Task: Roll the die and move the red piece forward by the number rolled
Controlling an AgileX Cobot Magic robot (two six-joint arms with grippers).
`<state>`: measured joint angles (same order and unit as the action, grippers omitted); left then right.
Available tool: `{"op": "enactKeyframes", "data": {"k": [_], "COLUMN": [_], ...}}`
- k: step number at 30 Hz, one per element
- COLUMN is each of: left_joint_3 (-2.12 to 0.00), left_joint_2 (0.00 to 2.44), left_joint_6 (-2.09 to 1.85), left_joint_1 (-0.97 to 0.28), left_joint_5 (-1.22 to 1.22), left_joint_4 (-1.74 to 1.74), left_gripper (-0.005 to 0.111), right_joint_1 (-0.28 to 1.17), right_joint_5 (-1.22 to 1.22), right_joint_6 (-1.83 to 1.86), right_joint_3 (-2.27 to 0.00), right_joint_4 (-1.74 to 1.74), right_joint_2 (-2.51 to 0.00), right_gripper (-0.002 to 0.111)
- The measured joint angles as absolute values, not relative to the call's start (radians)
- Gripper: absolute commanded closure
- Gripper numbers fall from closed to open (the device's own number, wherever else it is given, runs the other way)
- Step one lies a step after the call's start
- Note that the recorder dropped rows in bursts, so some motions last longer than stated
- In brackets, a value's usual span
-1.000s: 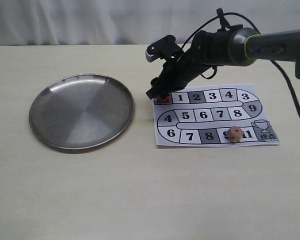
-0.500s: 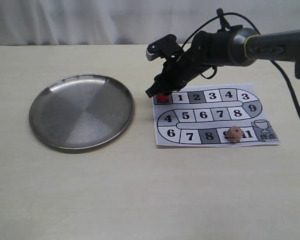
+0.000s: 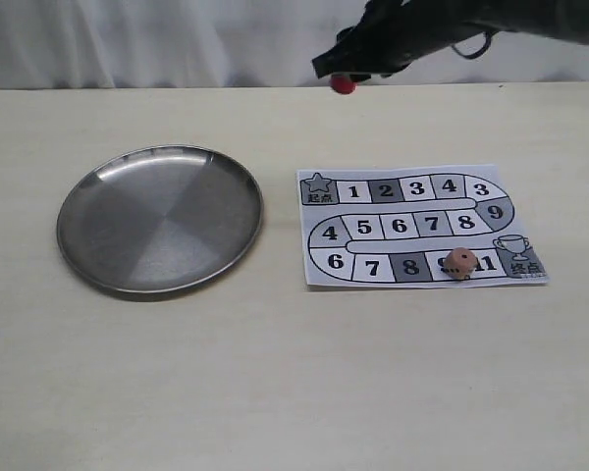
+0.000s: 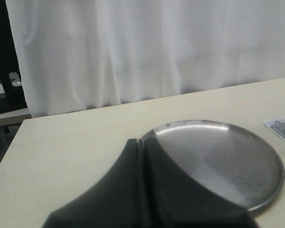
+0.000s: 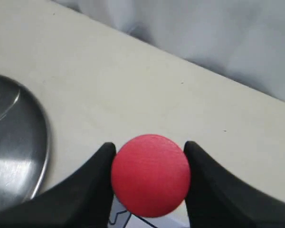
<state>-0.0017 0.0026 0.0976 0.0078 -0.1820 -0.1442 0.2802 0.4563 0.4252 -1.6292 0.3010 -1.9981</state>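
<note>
Round red piece point(image 5: 150, 175) between tool fingers point(image 5: 92, 183)

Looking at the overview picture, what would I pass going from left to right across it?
Metal plate → red piece, held up off the table in the right claw → die.

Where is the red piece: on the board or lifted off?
Lifted off: the right claw grips the red piece in the air, clear of the board.
</note>
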Motion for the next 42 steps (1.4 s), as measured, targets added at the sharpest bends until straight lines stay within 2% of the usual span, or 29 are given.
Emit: {"op": "enactKeyframes", "data": {"k": [6, 14, 23, 25, 30, 32, 34, 36, 37, 39, 40, 41, 42], "left_joint_3": [-0.002, -0.002, -0.002, -0.002, -0.002, -0.002, -0.002, -0.002, -0.002, -0.002, -0.002, -0.002, -0.002], "left_joint_2": [0.003, 0.003, 0.003, 0.003, 0.003, 0.003, 0.003, 0.003, 0.003, 0.003, 0.003, 0.003, 0.003], "left_joint_6": [0.098, 0.098, 0.098, 0.098, 0.098, 0.098, 0.098, 0.098, 0.098, 0.098, 0.098, 0.098, 0.098], "left_joint_1": [0.008, 0.008, 0.008, 0.008, 0.008, 0.008, 0.008, 0.008, 0.008, 0.008, 0.008, 0.008, 0.008], "left_joint_5": [-0.182, -0.182, -0.182, -0.182, -0.182, -0.182, -0.182, -0.182, -0.182, -0.182, -0.182, -0.182, -0.182], "left_joint_4": [-0.144, -0.144, -0.144, -0.144, -0.144, -0.144, -0.144, -0.144, -0.144, -0.144, -0.144, -0.144, -0.144], "left_gripper": [0.107, 0.107, 0.107, 0.107, 0.107, 0.107, 0.107, 0.107, 0.107, 0.107, 0.107, 0.107, 0.107], "right_joint_1": [0.26, 0.26, 0.26, 0.26, 0.26, 0.26, 0.26, 0.26, 0.26, 0.258, 0.256, 0.251, 0.25], "right_joint_5": [0.473, 0.467, 0.453, 0.455, 0.455, 0.466, 0.481, 0.483, 0.484, 0.486, 0.486, 0.493, 0.498], "right_joint_6": [0.406, 0.404, 0.404, 0.404, 0.382, 0.361, 0.352, 0.33, 0.327, 0.326, 0.326, 0.325, 0.323], "right_joint_3": [-1.612, -1.533, -1.535, -1.535, -1.537, -1.537, -1.537, -1.542, -1.551, -1.56, -1.562, -1.562, -1.562], "right_joint_4": [0.301, 0.303, 0.307, 0.307, 0.305, 0.305, 0.303, 0.298, 0.285, 0.279, 0.277, 0.276, 0.272], "right_joint_2": [-2.024, -2.215, -2.223, -2.223, -2.225, -2.225, -2.225, -2.192, -2.153, -2.061, -2.023, -1.951, -1.909], "right_gripper": [0.104, 0.104, 0.102, 0.093, 0.055, 0.044, 0.036, 0.035, 0.036, 0.05, 0.069, 0.08, 0.099]}}
